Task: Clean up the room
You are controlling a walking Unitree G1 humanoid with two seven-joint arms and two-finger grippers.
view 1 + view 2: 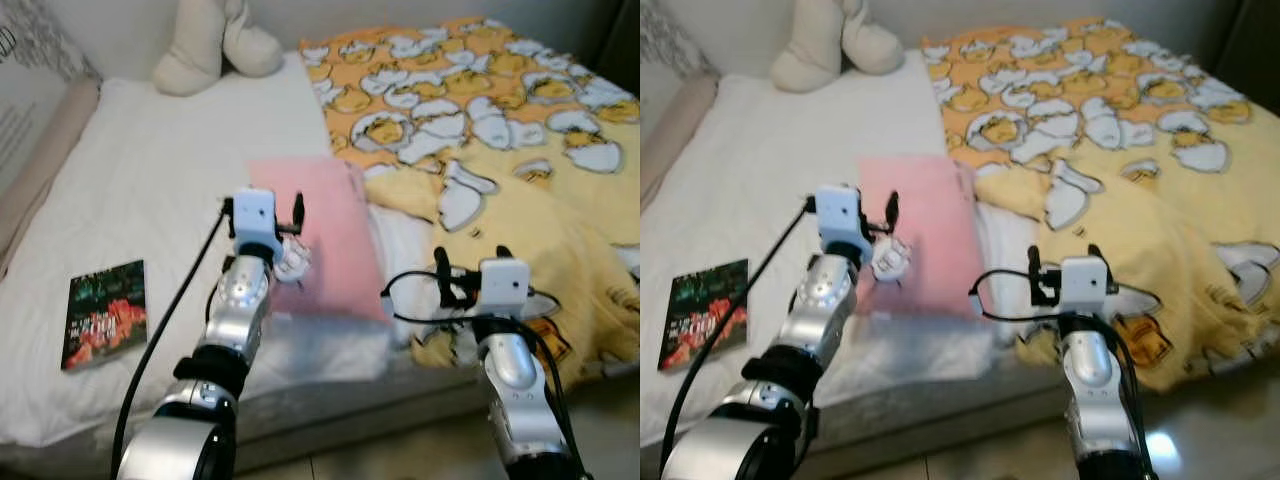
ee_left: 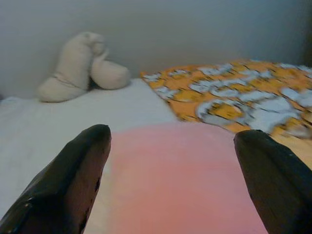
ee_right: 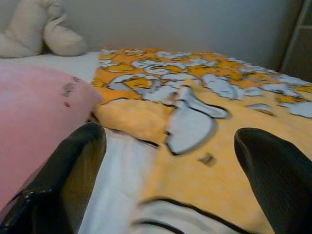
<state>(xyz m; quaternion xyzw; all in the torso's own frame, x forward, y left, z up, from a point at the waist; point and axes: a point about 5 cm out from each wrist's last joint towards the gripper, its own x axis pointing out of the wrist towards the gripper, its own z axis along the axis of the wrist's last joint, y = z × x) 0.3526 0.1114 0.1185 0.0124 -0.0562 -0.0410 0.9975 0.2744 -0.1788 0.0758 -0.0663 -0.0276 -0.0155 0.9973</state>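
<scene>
Left wrist view: pink pillow [image 2: 180,180] just ahead of open left gripper [image 2: 170,180].

Pillow [image 1: 320,240] — soft matt pink cloth.

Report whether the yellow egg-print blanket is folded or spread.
Spread but rumpled: the blanket covers the bed's right side unfolded, bunching into creases near the right pincer.
</scene>
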